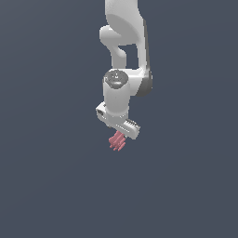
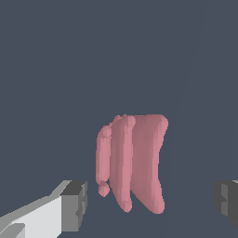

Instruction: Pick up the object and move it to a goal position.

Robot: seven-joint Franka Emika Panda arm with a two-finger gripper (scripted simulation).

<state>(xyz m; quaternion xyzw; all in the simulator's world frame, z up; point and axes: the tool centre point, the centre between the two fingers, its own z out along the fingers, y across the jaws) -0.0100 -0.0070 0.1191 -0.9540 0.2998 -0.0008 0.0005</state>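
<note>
The object point(image 2: 132, 162) is a small pinkish-red bundle of several parallel finger-like lobes. In the wrist view it lies between my two grey fingertips point(image 2: 74, 204), with a gap on each side and neither pad touching it. My gripper point(image 2: 151, 204) is open, its jaws spread much wider than the object. In the exterior view the white gripper point(image 1: 121, 135) hangs straight over the object point(image 1: 116, 142), which pokes out just below the hand. The fingertips themselves are hard to make out there.
Both views show only a uniform dark blue-grey ground point(image 1: 56, 186) around the arm. No other objects, edges or goal marker show.
</note>
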